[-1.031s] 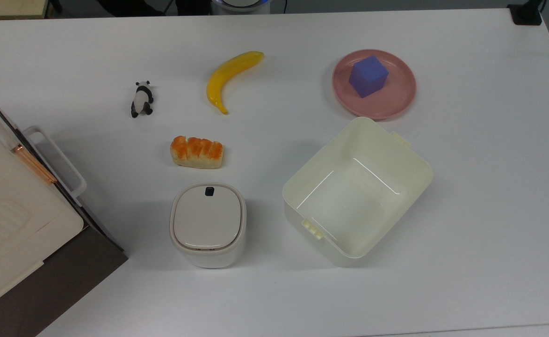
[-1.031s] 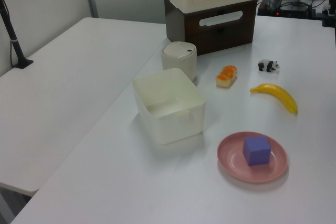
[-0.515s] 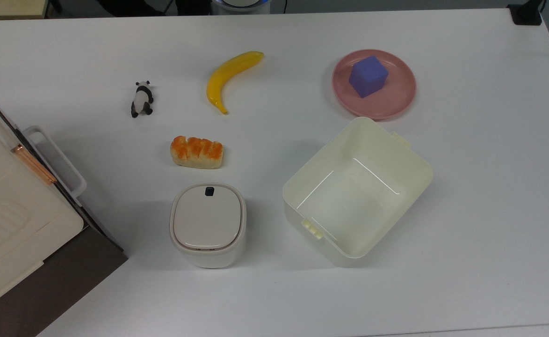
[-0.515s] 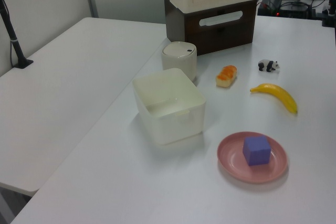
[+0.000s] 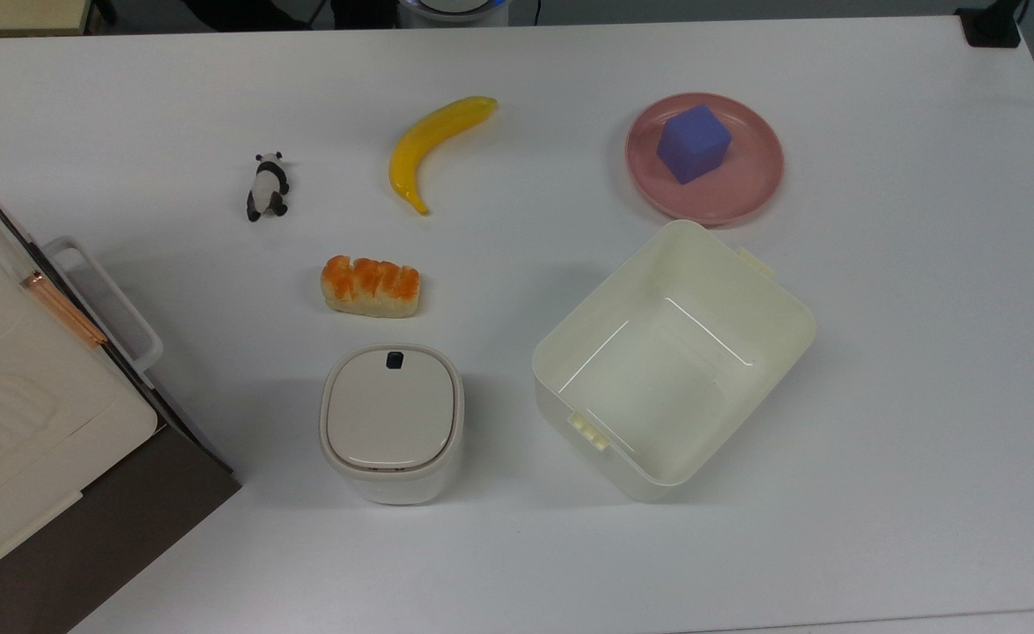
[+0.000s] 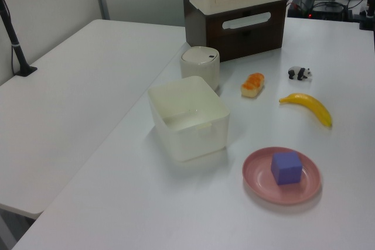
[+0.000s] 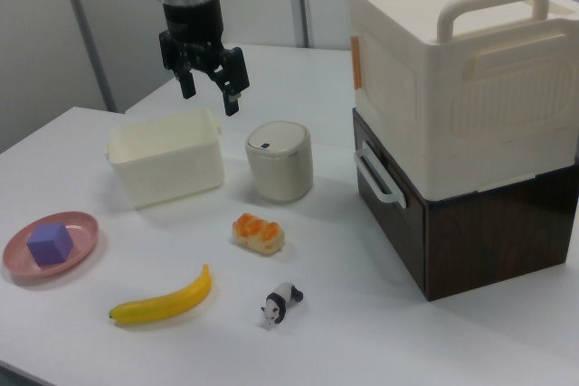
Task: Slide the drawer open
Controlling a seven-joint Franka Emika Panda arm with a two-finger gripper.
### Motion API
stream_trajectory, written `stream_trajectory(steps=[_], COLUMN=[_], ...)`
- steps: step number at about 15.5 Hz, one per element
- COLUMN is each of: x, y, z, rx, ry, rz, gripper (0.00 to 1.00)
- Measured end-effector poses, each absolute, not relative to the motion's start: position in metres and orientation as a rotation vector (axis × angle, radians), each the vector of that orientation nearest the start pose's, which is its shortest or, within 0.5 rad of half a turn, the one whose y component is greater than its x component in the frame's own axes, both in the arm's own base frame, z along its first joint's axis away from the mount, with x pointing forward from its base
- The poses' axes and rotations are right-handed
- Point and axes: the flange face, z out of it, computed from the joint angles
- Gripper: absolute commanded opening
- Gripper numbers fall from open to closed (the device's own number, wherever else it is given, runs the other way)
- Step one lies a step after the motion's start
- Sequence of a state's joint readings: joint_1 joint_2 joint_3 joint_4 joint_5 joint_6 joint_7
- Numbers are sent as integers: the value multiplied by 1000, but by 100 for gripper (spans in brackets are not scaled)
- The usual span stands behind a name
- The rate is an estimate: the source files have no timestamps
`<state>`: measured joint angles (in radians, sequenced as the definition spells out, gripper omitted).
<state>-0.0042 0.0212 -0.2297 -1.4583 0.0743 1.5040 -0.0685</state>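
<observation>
Drawer (image 7: 384, 178) shut under cream box (image 7: 457, 70); we see gripper (image 7: 210, 86) high above table, fingers spread wide, empty.

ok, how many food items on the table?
2. A banana near the top view's upper middle, and a bread loaf below it, just above the lidded bin. Nothing seems hidden; the open tub is empty.
</observation>
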Motion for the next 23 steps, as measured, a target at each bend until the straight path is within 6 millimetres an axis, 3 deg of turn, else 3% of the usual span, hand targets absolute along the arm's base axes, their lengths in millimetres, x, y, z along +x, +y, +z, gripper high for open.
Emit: stream_trajectory(steps=[8,11,17,23], x=[540,550,577,618], y=[-131,-145,-178,-191], z=[659,650,605,552], rx=[-3066,-3086,-3149,-3263], ry=[262,179,-215,-367], rz=[-52,-109,-106,-129], gripper=[100,100,100,100])
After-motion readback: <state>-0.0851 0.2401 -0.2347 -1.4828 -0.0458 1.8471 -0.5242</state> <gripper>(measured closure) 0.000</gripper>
